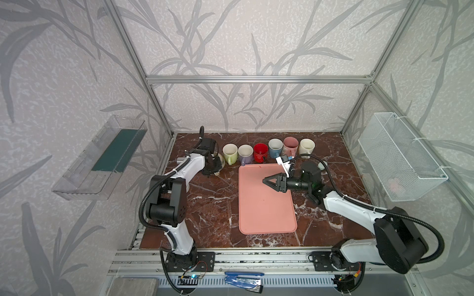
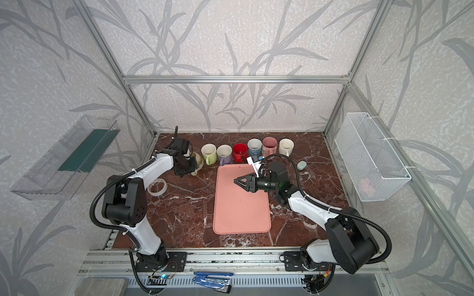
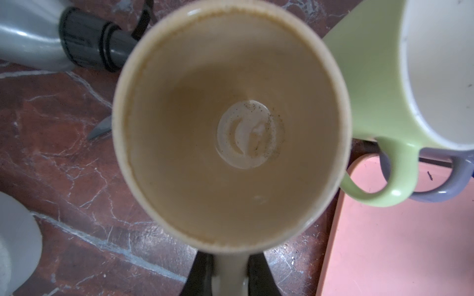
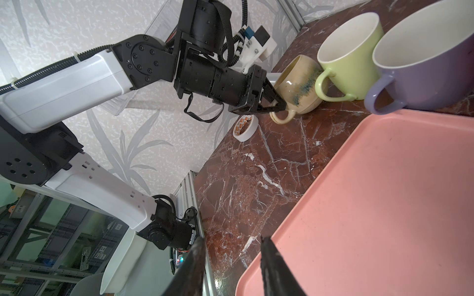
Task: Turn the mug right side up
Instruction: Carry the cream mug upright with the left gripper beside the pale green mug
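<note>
Left gripper (image 4: 278, 103) clamped on the beige mug (image 4: 298, 84) by its handle.
Mug mouth-up, seemingly resting on the table (image 4: 256, 179), just beside the green mug (image 4: 346, 51); right gripper (image 1: 265, 180) part-open, empty, over the pink tray (image 1: 266, 212).

Soft even light, faint shadows, wide-angle bowing at edges, blur on the close mug (image 3: 230, 128).
</note>
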### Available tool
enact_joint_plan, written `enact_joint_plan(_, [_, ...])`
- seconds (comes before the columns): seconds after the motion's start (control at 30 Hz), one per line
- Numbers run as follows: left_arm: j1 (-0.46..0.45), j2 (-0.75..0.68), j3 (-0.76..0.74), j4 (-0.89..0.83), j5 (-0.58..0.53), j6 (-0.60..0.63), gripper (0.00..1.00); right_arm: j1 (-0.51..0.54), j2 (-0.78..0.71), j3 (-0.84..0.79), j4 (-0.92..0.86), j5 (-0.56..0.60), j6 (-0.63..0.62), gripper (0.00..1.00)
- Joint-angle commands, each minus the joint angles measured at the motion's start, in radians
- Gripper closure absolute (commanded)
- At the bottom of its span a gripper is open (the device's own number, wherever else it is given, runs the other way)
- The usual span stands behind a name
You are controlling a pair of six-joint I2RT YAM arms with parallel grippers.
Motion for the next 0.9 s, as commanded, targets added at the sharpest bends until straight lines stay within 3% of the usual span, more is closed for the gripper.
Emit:
enact_joint_plan(0.0, [0.003, 0.006, 0.061, -0.017, -0.028, 0.066, 1.00, 0.001, -0.009, 0.002, 0.034, -0.020, 0.005, 0.64])
enact_joint_plan(0.23, [-0.002, 0.041, 0.097, -0.038, -0.035, 0.131, 1.00, 0.001, -0.006, 0.000, 0.043, -0.023, 0.007, 0.64])
enact_joint_plan(0.87, [-0.096, 0.061, 0.078, -0.032, -0.279, 0.243, 1.00, 0.002, -0.001, -0.005, 0.076, -0.030, 0.042, 0.64])
